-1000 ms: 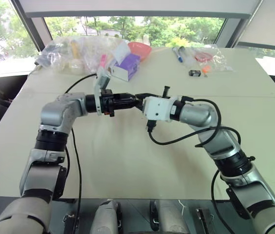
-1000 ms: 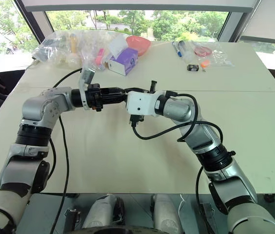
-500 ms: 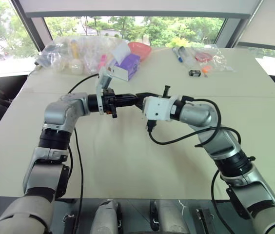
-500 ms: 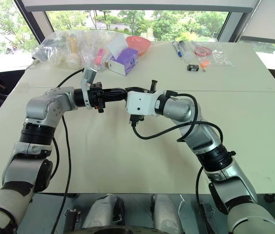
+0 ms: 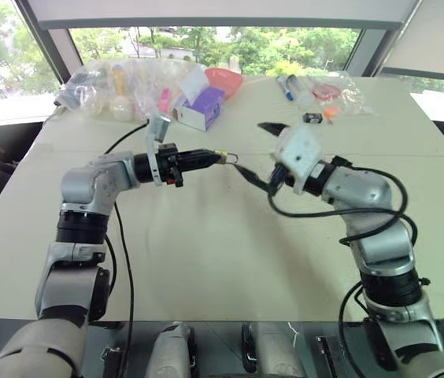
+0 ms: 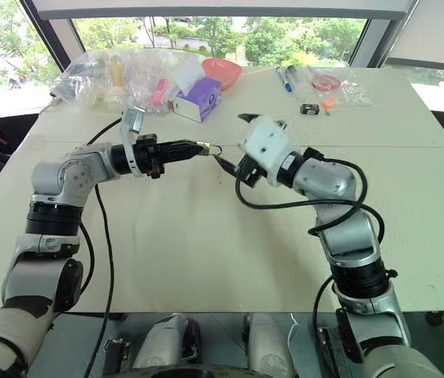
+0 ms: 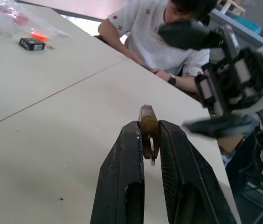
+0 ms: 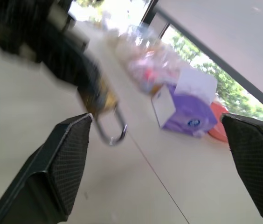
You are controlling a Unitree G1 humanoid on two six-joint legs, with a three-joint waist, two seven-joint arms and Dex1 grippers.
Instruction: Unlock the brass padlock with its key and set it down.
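One brass padlock (image 7: 148, 127) is held above the counter (image 5: 206, 252), clamped between the jaws of the left gripper (image 7: 149, 140). It is small, dull yellow, with a silvery shackle (image 5: 230, 157) pointing right. The right gripper (image 5: 263, 153) is just beside it, jaws wide apart and empty. On the far side lie one purple box (image 5: 206, 106), one red bowl (image 5: 226, 79) and one small black block (image 5: 313, 118). The left wrist view adds a person in a white shirt (image 7: 162, 37) at the counter edge.

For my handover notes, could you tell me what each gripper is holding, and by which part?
The left gripper pinches the brass padlock by its body, shackle pointing outward. The right gripper, wide open, holds nothing.
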